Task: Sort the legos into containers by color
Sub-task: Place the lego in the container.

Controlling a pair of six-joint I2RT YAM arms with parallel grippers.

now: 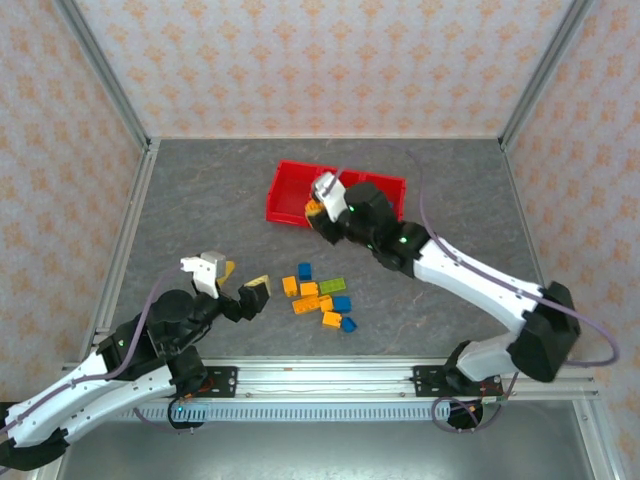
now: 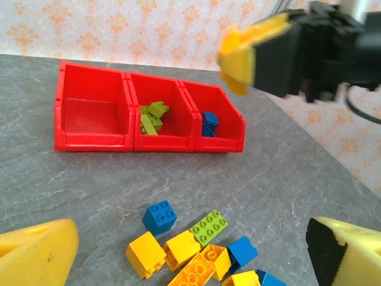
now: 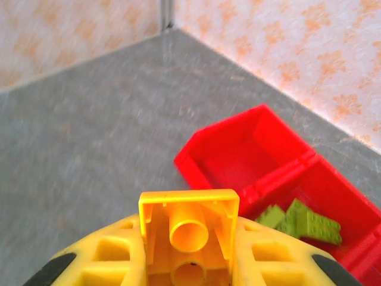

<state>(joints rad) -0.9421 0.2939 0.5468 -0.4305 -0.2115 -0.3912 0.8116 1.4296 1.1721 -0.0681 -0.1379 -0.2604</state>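
My right fingers [image 3: 128, 253] are clamped on a small orange-yellow plastic brick [image 3: 189, 217], with its hollow underside turned toward my wrist camera. Seen from above, I hold it raised at the near edge of the bright red plastic tray of three joined open bins [image 1: 290, 185], toward the tray's left end. The end bin just ahead of the brick is empty. The middle bin holds lime green plastic bricks [image 3: 303, 223], and the bin at the other end holds blue plastic bricks [image 2: 208, 122].

My left fingers [image 2: 41, 250] stand wide apart with nothing between them, high over the grey stone-patterned desk [image 2: 297, 173]. Just in front of them lies the loose pile. It has a few loose blue bricks [image 2: 159, 215], a loose lime green brick [image 2: 208, 227] and several loose orange-yellow bricks [image 2: 146, 253] touching one another. The pile is well apart from the tray.
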